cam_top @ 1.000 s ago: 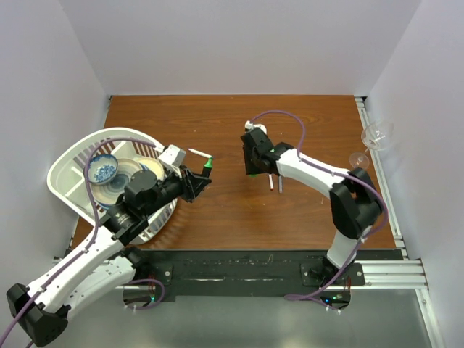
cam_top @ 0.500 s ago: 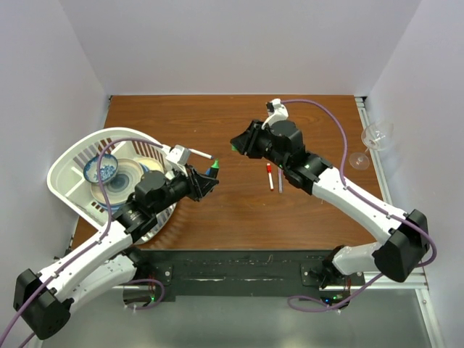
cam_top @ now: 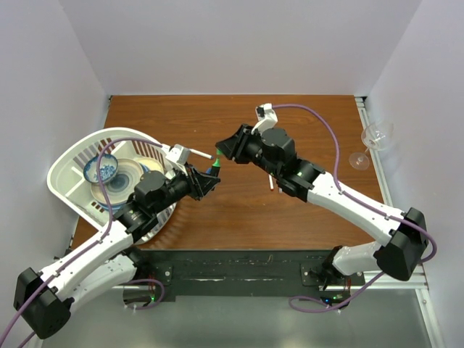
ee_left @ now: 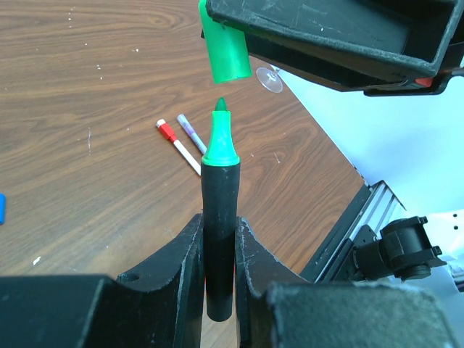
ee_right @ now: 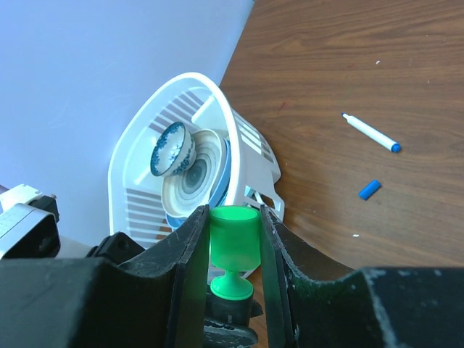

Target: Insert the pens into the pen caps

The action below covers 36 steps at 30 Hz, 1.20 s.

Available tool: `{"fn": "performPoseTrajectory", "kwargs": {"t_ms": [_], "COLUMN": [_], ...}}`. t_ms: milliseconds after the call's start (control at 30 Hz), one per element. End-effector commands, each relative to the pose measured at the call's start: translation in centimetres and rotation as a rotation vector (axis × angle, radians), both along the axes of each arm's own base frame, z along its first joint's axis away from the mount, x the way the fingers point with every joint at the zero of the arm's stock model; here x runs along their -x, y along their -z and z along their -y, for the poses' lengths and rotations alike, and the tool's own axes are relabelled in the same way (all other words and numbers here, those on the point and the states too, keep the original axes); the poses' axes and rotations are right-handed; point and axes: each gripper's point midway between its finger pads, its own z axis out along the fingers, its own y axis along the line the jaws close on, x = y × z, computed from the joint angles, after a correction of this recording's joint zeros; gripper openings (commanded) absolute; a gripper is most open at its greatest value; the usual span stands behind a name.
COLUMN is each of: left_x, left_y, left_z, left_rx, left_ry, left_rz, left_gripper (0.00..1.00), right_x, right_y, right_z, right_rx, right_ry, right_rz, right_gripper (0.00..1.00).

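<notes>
Thin pens [cam_top: 272,184] prob. under R arm [cam_top: 341,199]

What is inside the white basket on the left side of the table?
The white basket holds a blue-patterned bowl next to a ringed plate, with another plate behind it. From above, the left arm covers the basket's near right part, so anything there is hidden.
</notes>
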Motion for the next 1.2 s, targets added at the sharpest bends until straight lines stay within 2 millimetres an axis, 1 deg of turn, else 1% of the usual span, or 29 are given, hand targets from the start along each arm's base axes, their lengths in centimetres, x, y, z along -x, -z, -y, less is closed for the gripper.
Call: {"fn": "performPoseTrajectory", "kwargs": {"t_ms": [0, 67, 200, 300, 400, 433, 467, 533, 567, 600, 667, 700, 733, 767, 800, 833, 900, 933, 967, 1000, 1067, 1100, 1167], "left_x": [-0.2, -0.2, -0.4, -0.6, -0.8, -1.0, -1.1, -1.4, -1.5, -1.6, -1.8, -1.9, -2.0, -2.1, -2.2, -2.2, -2.1, -2.0, -1.8, -1.6, -1.3, -1.0, -0.6], "left_y": [-1.7, -1.9, -2.2, -2.3, -2.6, -2.6, -2.6, -2.6, -2.6, -2.8, -3.0, -3.2, -3.1, -3.2, -3.5, -3.5, -3.7, -3.8, -3.9, -4.3, -4.4, -4.8, -5.2], "left_z": [-0.1, -0.2, -0.1, 0.0, 0.0, 0.0, -0.1, 0.0, 0.0, 0.0, 0.1, 0.2, 0.2, 0.2, 0.3, 0.4, 0.6, 0.6, 0.7, 0.6, 0.6, 0.4, 0.3], "left_rx": [0.04, 0.041, 0.042, 0.042, 0.043, 0.042, 0.041, 0.036, 0.036, 0.04, 0.046, 0.051, 0.053, 0.054, 0.062, 0.064, 0.07, 0.073, 0.075, 0.083, 0.088, 0.093, 0.096], "left_ry": [-0.009, -0.012, -0.017, -0.02, -0.027, -0.033, -0.039, -0.044, -0.05, -0.05, -0.055, -0.057, -0.06, -0.063, -0.063, -0.06, -0.048, -0.043, -0.036, -0.03, -0.019, -0.016, -0.005], "left_rz": [0.052, 0.055, 0.063, 0.063, 0.07, 0.069, 0.071, 0.068, 0.069, 0.073, 0.076, 0.079, 0.073, 0.076, 0.083, 0.079, 0.084, 0.087, 0.089, 0.101, 0.109, 0.123, 0.136], "left_gripper": [0.0, 0.0, 0.0, 0.0, 0.0, 0.0, 0.0, 0.0, 0.0, 0.0, 0.0, 0.0, 0.0, 0.0, 0.0, 0.0, 0.0, 0.0, 0.0, 0.0, 0.0, 0.0, 0.0], "right_x": [-0.1, 0.1, 1.0, 1.9, 2.7, 2.9, 3.1, 4.2, 4.4, 5.4, 6.2, 6.9, 7.2, 7.5, 7.9, 8.0, 8.5, 8.5, 8.7, 8.9, 9.1, 9.2, 9.1], "right_y": [-1.3, -0.8, -0.1, 1.3, 1.8, 2.6, 2.7, 3.1, 3.4, 3.6, 4.6, 4.8, 5.5, 5.4, 6.1, 5.7, 5.5, 4.9, 4.5, 4.0, 2.9, 2.1, 1.5], "right_z": [-0.1, -0.1, -0.7, -0.9, -0.9, -0.6, -0.6, -0.9, -0.8, -1.4, -1.3, -1.6, -1.4, -1.4, -1.3, -1.6, -1.7, -1.9, -1.9, -1.8, -1.6, -1.2, -0.7], "right_rx": [-0.034, -0.017, -0.002, 0.033, 0.061, 0.091, 0.101, 0.112, 0.119, 0.123, 0.16, 0.154, 0.169, 0.144, 0.146, 0.111, 0.075, 0.044, 0.022, -0.001, -0.036, -0.051, -0.046], "right_ry": [0.034, 0.036, 0.021, 0.014, 0.024, 0.031, 0.03, 0.017, 0.034, 0.02, 0.04, 0.037, 0.047, 0.062, 0.058, 0.052, 0.037, 0.029, 0.022, 0.01, 0.007, 0.01, 0.02], "right_rz": [0.031, 0.025, 0.02, 0.004, -0.001, -0.018, -0.02, -0.032, -0.036, -0.045, -0.064, -0.08, -0.102, -0.123, -0.132, -0.125, -0.131, -0.123, -0.123, -0.12, -0.107, -0.096, -0.072], "right_gripper": [0.0, 0.0, 0.0, 0.0, 0.0, 0.0, 0.0, 0.0, 0.0, 0.0, 0.0, 0.0, 0.0, 0.0, 0.0, 0.0, 0.06, 0.08, 0.13, 0.15, 0.19, 0.22, 0.27]}}
